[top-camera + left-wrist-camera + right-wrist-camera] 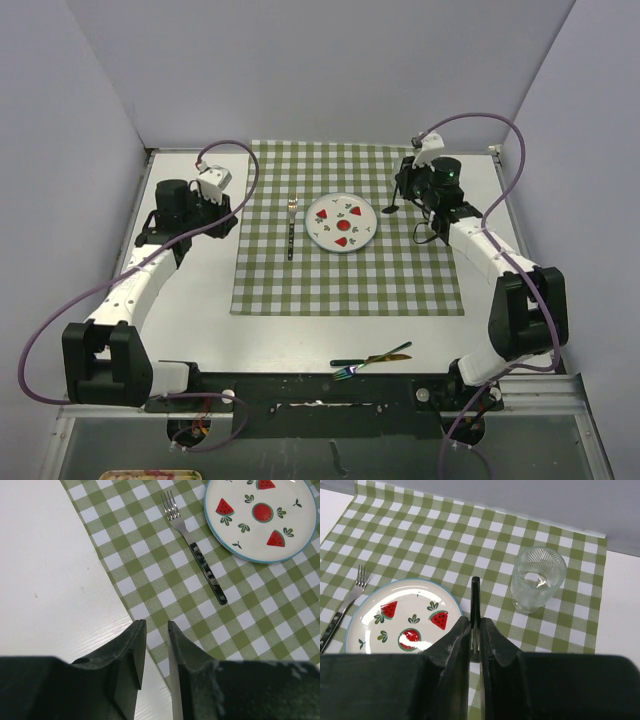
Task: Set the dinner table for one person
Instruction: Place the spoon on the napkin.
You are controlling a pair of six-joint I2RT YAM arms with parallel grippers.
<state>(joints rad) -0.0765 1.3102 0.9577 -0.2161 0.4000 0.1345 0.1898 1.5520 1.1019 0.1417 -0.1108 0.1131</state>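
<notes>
Topping dinner table (300, 335), checked cloth (350, 285)

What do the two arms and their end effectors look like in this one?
The left arm and right arm: white links, bulky black joints, a purple cable looping off each. The left end effector and right end effector: two matte black wedge-shaped fingers.

- Table (210, 330): large, flat, white rectangle, metal rails at its edges.
- Level; the cloth (345, 280) lies on its middle; bare white shows left, right and near of the cloth.
</notes>
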